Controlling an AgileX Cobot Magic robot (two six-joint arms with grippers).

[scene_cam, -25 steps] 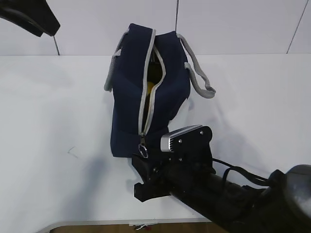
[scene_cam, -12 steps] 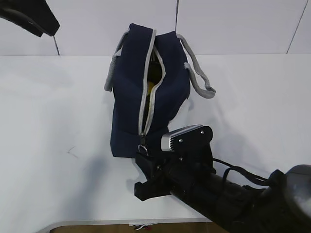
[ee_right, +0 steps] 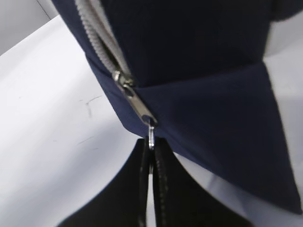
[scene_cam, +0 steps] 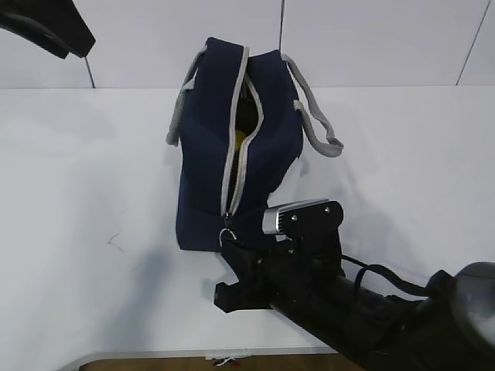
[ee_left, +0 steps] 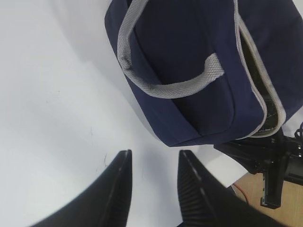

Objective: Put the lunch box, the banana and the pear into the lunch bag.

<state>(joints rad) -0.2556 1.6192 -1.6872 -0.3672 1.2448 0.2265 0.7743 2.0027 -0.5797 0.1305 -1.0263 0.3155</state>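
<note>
Closed since a few seconds ago: right fingers (ee_right: 150, 156), formerly apart, now pinched shut on the ring pull (ee_right: 151, 137) of the zipper at the near bottom end of the lunch bag (scene_cam: 232, 147). Judged ready for zipping up. Bag: unmoved on worktop (scene_cam: 93, 193), slit part open, something yellow inside. Left fingers (ee_left: 151, 163): raised beyond the bag, partly open, holding nothing.
</note>
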